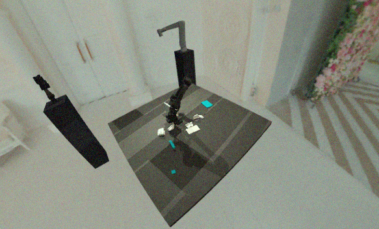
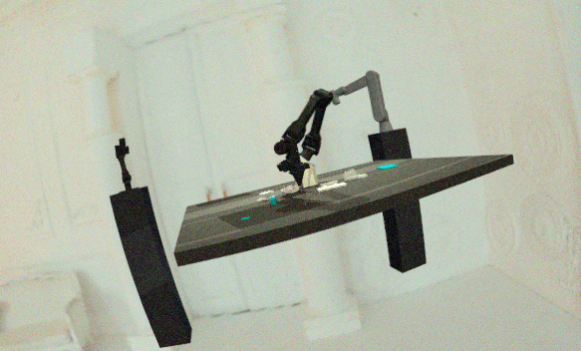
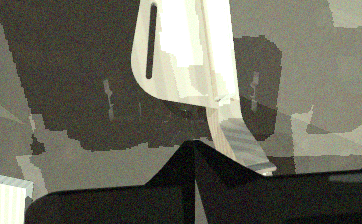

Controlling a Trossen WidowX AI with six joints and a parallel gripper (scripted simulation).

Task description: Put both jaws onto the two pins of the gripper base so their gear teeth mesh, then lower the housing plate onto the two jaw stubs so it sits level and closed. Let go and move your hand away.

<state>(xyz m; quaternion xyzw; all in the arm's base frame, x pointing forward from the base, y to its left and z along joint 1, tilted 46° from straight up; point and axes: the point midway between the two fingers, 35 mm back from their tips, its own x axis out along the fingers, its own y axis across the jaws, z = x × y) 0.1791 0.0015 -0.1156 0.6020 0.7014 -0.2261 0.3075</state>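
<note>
Black and clenched on nothing, your gripper (image 1: 173,121) (image 2: 300,185) (image 3: 191,148) points down at the table (image 1: 243,140) (image 2: 457,172), its tips meeting near a cream slotted piece (image 3: 182,50) that you see beyond them in the wrist view. From above, you have a flat pale plate (image 1: 192,129) (image 2: 332,185) lying to the right and a white block (image 1: 161,132) to the left, with a small blue block (image 1: 171,144) (image 2: 273,200) on the near side; you cannot tell which pale part is the housing plate.
</note>
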